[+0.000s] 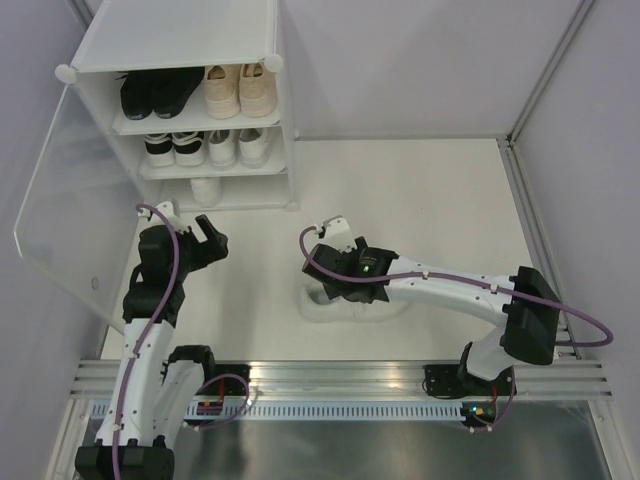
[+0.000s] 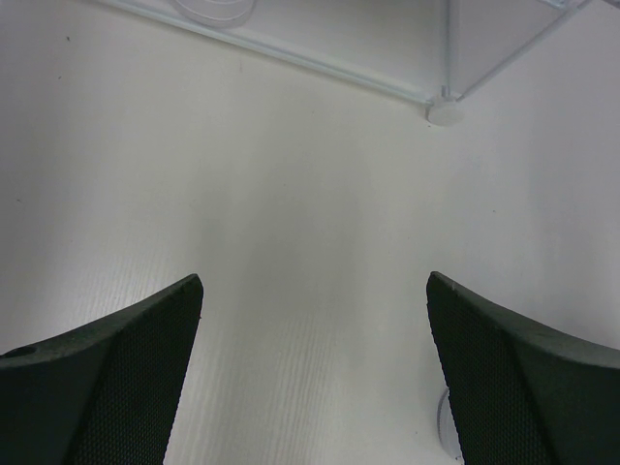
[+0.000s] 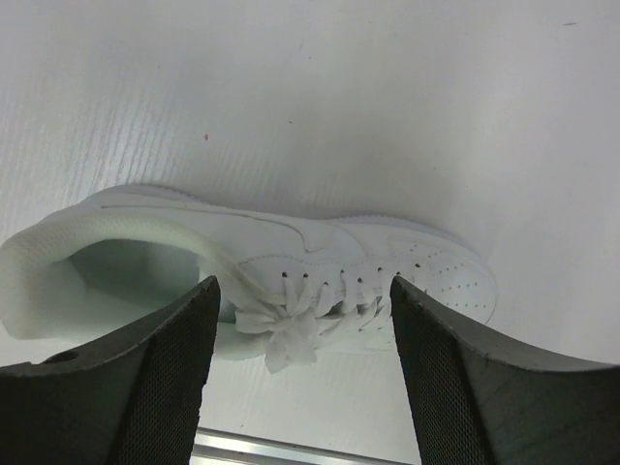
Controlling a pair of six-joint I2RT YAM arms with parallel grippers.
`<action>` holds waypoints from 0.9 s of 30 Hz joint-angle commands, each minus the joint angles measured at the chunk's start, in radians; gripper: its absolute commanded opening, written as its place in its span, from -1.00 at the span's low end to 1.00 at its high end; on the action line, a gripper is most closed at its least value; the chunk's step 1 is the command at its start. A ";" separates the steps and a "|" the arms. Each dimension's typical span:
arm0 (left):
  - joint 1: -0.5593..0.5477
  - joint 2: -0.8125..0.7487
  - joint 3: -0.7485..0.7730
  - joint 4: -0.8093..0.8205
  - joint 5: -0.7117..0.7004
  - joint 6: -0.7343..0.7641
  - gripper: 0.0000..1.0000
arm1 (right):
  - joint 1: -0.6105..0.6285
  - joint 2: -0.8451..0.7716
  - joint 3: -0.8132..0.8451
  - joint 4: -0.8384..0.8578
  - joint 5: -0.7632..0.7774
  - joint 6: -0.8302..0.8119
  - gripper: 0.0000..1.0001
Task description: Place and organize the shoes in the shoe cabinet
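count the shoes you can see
10: two black and two beige on the top shelf, two black-and-white and two white on the middle, one white on the bottom, one on the floor. More may be hidden.

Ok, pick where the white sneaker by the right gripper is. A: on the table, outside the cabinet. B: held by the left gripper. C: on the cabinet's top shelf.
A: the white sneaker lies on the table below the open right gripper, well away from the shoe cabinet.
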 commanded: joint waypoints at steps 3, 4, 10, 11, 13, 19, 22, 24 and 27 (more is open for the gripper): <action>-0.002 0.001 0.003 0.000 0.015 0.021 0.97 | 0.022 -0.059 -0.052 0.018 0.014 0.130 0.52; -0.002 0.001 0.003 0.002 0.016 0.022 0.97 | 0.022 -0.051 -0.057 0.025 0.005 0.135 0.52; -0.002 -0.001 0.003 0.003 0.021 0.021 0.97 | 0.022 0.005 -0.103 0.057 0.007 0.176 0.51; -0.004 -0.002 0.002 0.002 0.019 0.022 0.97 | 0.022 0.013 -0.109 0.058 0.010 0.178 0.50; -0.002 -0.001 0.002 0.002 0.021 0.021 0.97 | 0.011 0.035 -0.117 0.062 0.025 0.183 0.44; -0.004 -0.002 0.002 0.002 0.027 0.021 0.97 | -0.016 0.102 -0.106 0.087 0.050 0.103 0.06; -0.002 -0.005 0.002 0.002 0.027 0.022 0.97 | -0.023 0.131 -0.085 0.085 0.057 0.071 -0.31; -0.004 -0.004 0.000 0.002 0.027 0.022 0.97 | -0.021 0.134 -0.080 0.093 0.047 0.019 -0.72; -0.002 -0.005 0.002 0.000 0.025 0.022 0.97 | -0.010 0.104 -0.082 0.166 0.021 -0.112 -0.99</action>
